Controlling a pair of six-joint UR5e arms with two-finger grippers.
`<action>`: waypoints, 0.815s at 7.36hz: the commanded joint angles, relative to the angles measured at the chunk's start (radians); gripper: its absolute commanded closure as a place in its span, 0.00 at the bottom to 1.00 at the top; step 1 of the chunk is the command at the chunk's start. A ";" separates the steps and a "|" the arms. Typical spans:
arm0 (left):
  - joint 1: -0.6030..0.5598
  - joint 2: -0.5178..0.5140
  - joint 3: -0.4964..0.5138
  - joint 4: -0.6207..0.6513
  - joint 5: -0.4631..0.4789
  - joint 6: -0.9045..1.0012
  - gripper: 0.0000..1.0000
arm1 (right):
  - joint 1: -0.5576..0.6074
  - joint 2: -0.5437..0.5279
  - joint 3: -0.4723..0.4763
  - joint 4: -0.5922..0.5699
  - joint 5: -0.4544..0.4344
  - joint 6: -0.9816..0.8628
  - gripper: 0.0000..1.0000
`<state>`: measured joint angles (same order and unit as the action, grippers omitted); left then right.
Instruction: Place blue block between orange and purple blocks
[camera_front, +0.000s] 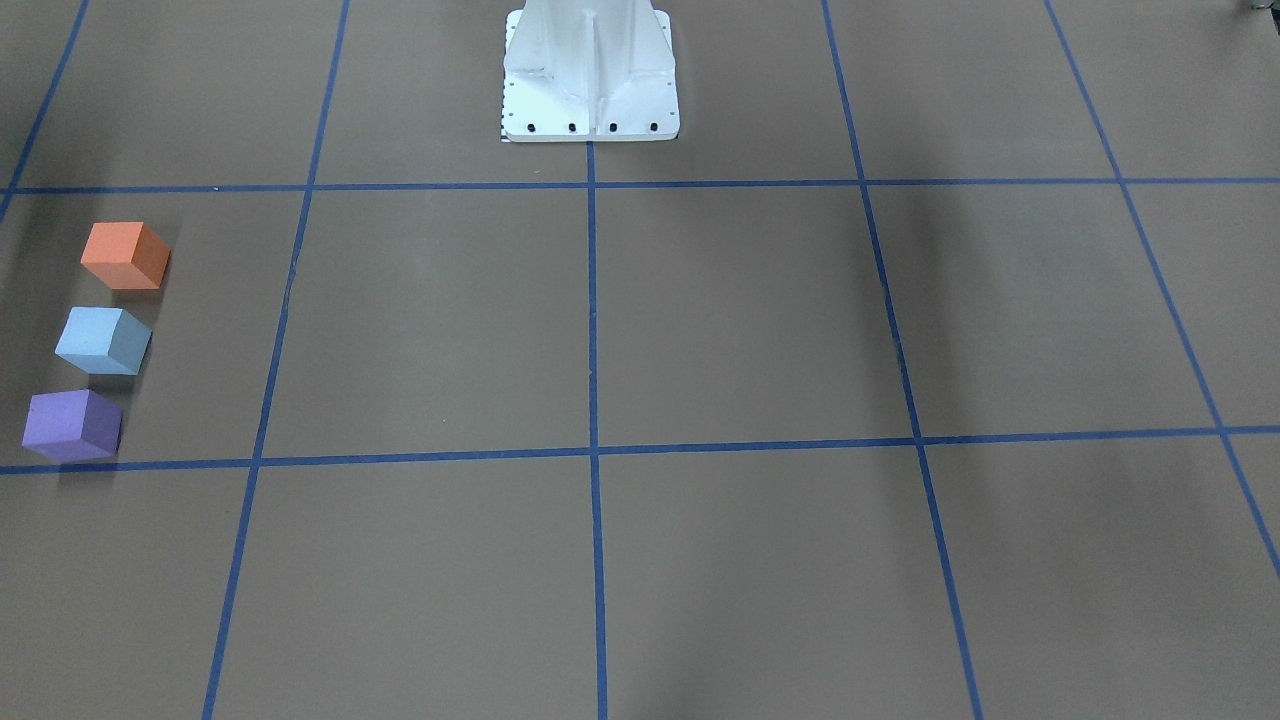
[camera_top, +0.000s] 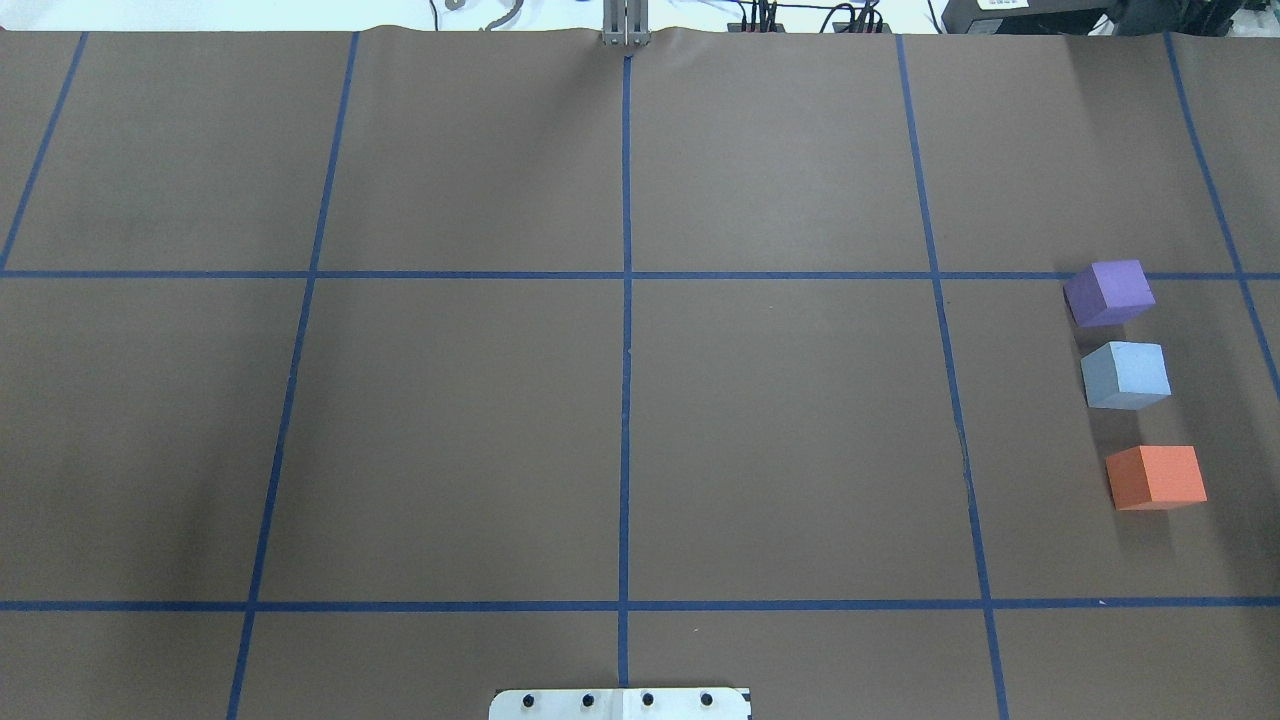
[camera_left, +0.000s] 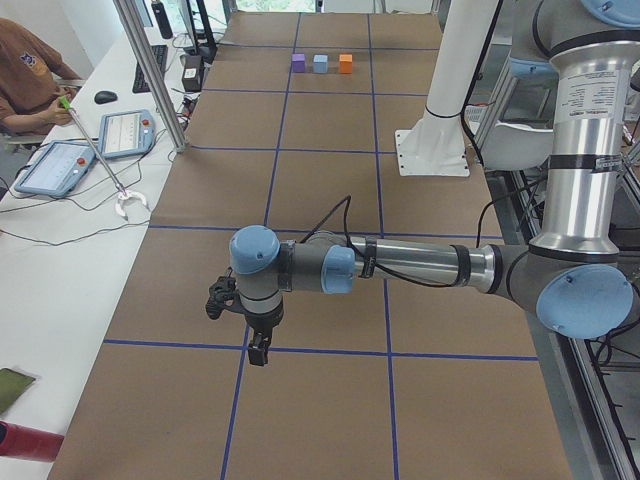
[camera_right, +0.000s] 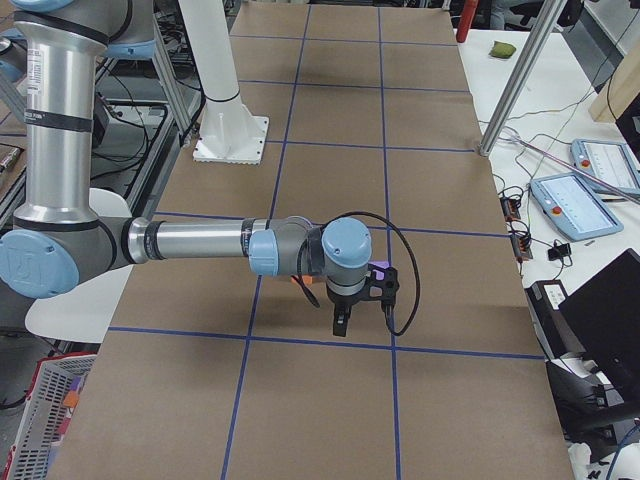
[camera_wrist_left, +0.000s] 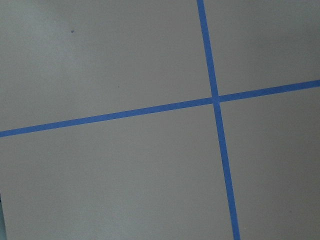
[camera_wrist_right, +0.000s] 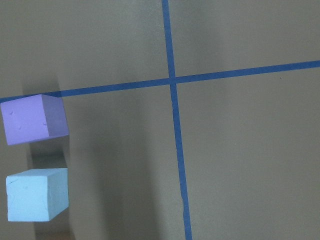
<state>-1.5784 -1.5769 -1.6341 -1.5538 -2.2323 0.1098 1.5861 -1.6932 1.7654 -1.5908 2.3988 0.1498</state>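
Nearest me, the right claw is hanging over the table. Like the left claw, its opening isn't showing, so I cannot tell. Farther along, the blue block is sitting between the orange block and the purple block, touching neither. Placing looks done, with no retreat left to make.

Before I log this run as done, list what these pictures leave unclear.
Orange block: nearly all cut off by the bottom edge of the right wrist view.
Blue block: hidden behind the right arm in the exterior right view.
Both claws: opening not showing, so I cannot tell whether either is open.
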 joint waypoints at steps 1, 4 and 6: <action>0.000 0.002 -0.003 0.001 -0.009 -0.016 0.00 | 0.000 0.000 0.000 0.000 -0.001 0.013 0.00; 0.002 0.008 -0.016 -0.012 -0.047 -0.160 0.00 | 0.000 0.000 0.000 0.002 0.006 0.027 0.00; 0.002 0.008 -0.013 -0.014 -0.170 -0.160 0.00 | 0.000 0.001 0.000 0.003 0.017 0.027 0.00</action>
<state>-1.5771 -1.5692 -1.6486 -1.5667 -2.3481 -0.0456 1.5861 -1.6933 1.7664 -1.5882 2.4115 0.1760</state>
